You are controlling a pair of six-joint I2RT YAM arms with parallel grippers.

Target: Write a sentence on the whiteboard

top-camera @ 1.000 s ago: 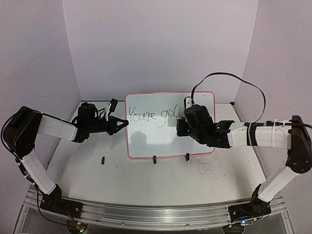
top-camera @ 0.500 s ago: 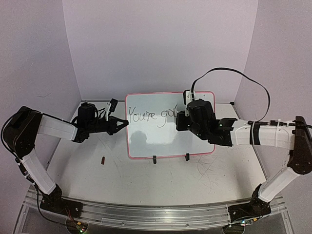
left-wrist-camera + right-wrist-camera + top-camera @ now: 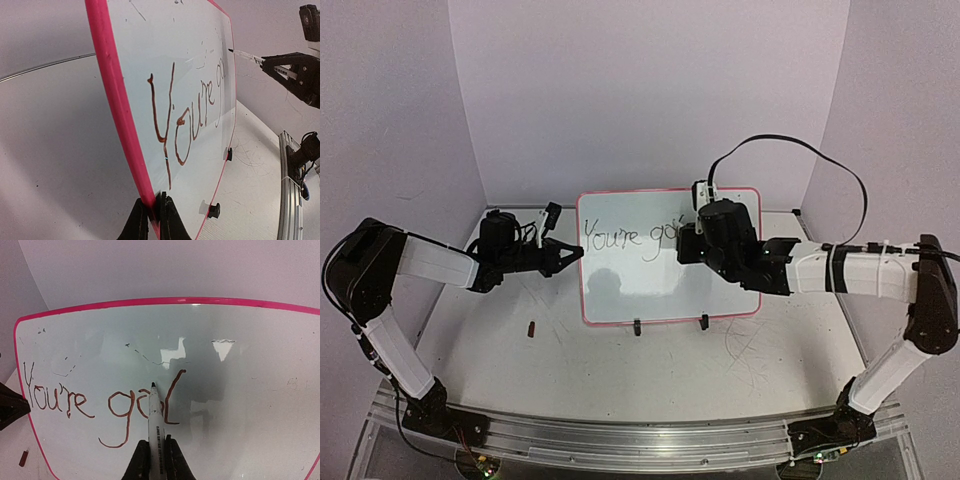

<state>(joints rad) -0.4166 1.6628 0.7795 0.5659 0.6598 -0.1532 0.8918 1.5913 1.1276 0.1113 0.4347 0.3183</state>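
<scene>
**Progress.** Partly done. The sentence (image 3: 630,237) so far reads "You're go" plus one slanting upstroke. That stroke is probably the stem of a "t", with no crossbar visible yet. The rest of the line is still to be written, and the right-hand half of the panel is unmarked apart from faint specks.

**Whiteboard** (image 3: 665,285). It sits at the centre of the top view and stands nearly upright on two black clip feet (image 3: 637,326) on the scuffed tabletop (image 3: 620,380). The panel is glossy white with a thin pink-red frame and rounded corners, and it shows glare patches. The writing runs across the upper left of the panel. It looks dark from above and red-brown in both wrist views.

**Left gripper** (image 3: 152,215). Its fingers are pinched onto the frame at the board's left edge, steadying it.

**Right gripper** (image 3: 152,452). It is clamped around a white marker (image 3: 155,422). The marker's tip sits at or just off the panel between the "o" and the upstroke; contact cannot be confirmed.

**Other.** A small dark object (image 3: 532,327) lies on the table at lower left of the board.
</scene>
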